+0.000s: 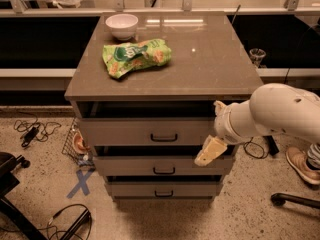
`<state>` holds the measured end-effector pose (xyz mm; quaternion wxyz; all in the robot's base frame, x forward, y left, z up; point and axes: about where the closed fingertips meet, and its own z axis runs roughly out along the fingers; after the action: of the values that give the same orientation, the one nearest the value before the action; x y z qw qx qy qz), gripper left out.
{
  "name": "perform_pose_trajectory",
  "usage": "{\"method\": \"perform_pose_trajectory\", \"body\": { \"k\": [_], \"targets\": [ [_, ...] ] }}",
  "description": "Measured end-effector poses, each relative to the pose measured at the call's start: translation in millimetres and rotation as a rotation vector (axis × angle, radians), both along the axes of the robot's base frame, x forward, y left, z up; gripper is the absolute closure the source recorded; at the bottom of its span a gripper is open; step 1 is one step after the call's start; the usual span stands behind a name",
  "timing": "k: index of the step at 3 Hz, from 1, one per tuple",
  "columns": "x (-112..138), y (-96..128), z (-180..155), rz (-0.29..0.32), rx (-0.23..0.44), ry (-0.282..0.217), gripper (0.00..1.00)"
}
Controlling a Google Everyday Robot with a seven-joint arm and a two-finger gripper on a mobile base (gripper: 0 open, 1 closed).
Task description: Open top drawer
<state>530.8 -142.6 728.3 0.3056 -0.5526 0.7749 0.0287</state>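
Observation:
The top drawer (150, 132) is the tallest of three grey-beige fronts in the cabinet, with a small black bar handle (164, 138). It stands pulled out a little, with a dark gap above its front under the tabletop. My gripper (211, 150) sits at the drawer's right end, right of the handle, its cream fingers pointing down-left over the front's lower right corner. The white arm (275, 115) reaches in from the right.
On the cabinet top (210, 59) lie a green snack bag (136, 56) and a white bowl (122, 25). Two shorter drawers (162, 166) sit below. Cables (35, 130), a blue floor cross (80, 183), a chair base (295, 199) and a shoe (302, 165) surround it.

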Motion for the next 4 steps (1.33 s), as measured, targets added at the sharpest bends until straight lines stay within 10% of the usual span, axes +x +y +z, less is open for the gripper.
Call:
{"method": "perform_pose_trajectory", "body": {
  "k": [4],
  "targets": [
    [29,-13,-48,0.011,-0.041,-0.006,0.0]
  ]
}}
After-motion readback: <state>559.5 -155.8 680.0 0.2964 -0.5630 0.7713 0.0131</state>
